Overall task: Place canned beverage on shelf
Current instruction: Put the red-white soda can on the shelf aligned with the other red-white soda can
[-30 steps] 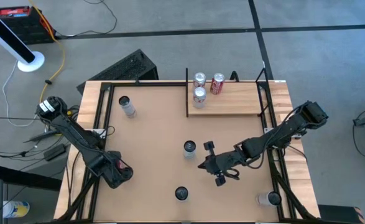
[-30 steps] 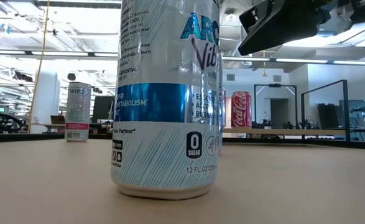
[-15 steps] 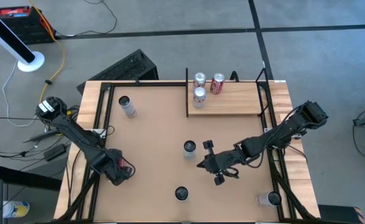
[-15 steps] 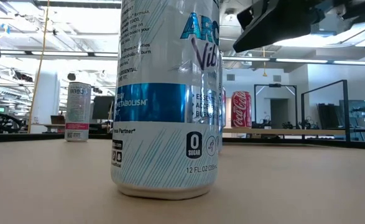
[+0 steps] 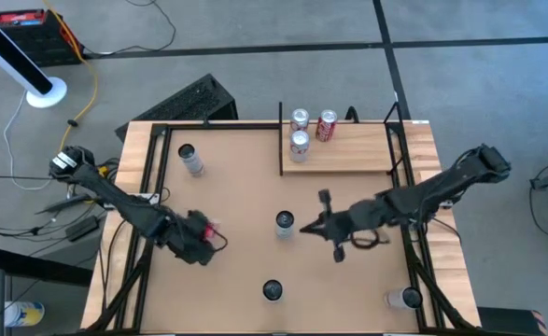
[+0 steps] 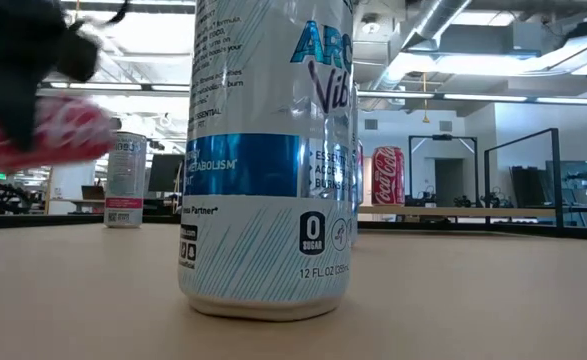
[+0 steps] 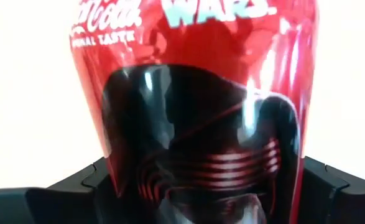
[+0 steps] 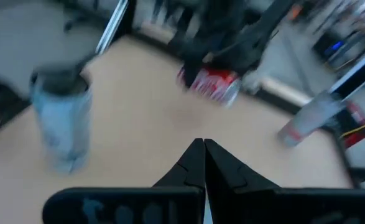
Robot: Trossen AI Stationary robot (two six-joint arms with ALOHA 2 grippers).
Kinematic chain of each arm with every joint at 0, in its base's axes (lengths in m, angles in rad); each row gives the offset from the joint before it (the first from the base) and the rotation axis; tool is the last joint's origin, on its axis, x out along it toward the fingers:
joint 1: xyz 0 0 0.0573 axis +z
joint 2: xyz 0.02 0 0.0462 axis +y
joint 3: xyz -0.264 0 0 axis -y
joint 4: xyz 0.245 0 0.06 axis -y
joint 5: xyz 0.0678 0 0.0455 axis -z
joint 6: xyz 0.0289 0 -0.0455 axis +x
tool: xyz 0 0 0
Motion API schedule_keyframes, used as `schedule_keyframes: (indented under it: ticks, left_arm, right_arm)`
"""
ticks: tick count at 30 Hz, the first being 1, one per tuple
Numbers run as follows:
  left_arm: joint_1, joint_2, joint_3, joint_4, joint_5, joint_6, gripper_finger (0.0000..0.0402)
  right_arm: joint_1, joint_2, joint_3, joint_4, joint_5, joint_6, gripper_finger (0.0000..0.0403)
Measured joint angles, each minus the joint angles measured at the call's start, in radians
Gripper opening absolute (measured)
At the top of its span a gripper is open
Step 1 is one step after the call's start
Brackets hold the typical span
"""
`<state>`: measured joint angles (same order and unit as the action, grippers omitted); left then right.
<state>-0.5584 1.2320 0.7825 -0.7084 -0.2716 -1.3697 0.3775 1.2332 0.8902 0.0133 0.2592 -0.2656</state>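
Observation:
A red cola can (image 7: 201, 93) is in my left gripper (image 5: 202, 241), which is shut on it above the table's left-middle. The low view shows this can (image 6: 43, 135) blurred and clear of the tabletop. My right gripper (image 5: 304, 227) hovers shut and empty just right of a pale blue can (image 5: 284, 224) standing at the table's middle. The shelf (image 5: 348, 157), a light-wood plank, lies at the far right and carries two silver cans (image 5: 299, 119) and a red can (image 5: 327, 125) on their bases. My left gripper pinches the red can's side wall (image 7: 117, 168) between its two fingers (image 7: 76, 190), one on each side of the body. The fingers slant down from the table's left. The can is lifted clear of the table and lies tilted, nearly level, in the hold.
Other cans stand on the table: one at the far left (image 5: 190, 159), one at the near middle (image 5: 272, 291), filling the low view (image 6: 268, 150), and one at the near right corner (image 5: 404, 299). Black rods (image 5: 280, 140) stand at the shelf's ends.
My left gripper has risen and gone toward the table's middle, rolling as it went. The red can has come up with it and now lies tilted. My right gripper, still shut, has risen and shifted a little toward the far edge, leaving the low view.

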Motion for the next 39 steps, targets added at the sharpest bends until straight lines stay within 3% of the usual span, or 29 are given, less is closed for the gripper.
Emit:
schedule_keyframes:
  ticks: [3, 6, 10, 13, 19, 31, 35, 39]
  left_arm:
    - [0.026, 0.000, 0.037, 0.097, -0.142, 0.300, 0.0285]
    - [0.074, 0.000, 0.058, 0.269, -0.199, 0.616, 0.0285]
    - [0.147, -0.001, 0.075, 0.527, -0.165, 0.976, 0.0285]
    - [0.204, -0.001, 0.075, 0.621, -0.109, 1.127, 0.0285]
    - [0.292, -0.001, 0.074, 0.651, -0.066, 1.213, 0.0285]
    - [0.305, -0.001, 0.074, 0.650, -0.039, 1.261, 0.0285]
    - [0.305, -0.001, 0.074, 0.650, -0.040, 1.272, 0.0285]
    - [0.305, -0.001, 0.074, 0.648, -0.040, 1.277, 0.0285]
  right_arm:
    - [-0.037, -0.039, 0.001, 0.069, -0.033, 0.002, 0.0024]
    - [-0.089, -0.041, 0.010, 0.119, -0.145, 0.028, 0.0024]
    - [-0.162, 0.005, 0.103, 0.039, -0.293, 0.062, 0.0024]
    - [-0.207, 0.055, 0.201, -0.060, -0.374, 0.094, 0.0025]
    - [-0.258, 0.172, 0.376, -0.249, -0.417, 0.080, 0.0083]
    - [-0.278, 0.325, 0.578, -0.403, -0.419, -0.001, 0.0323]
    - [-0.290, 0.365, 0.597, -0.387, -0.419, -0.032, 0.0369]
    - [-0.304, 0.392, 0.599, -0.358, -0.419, -0.054, 0.0390]
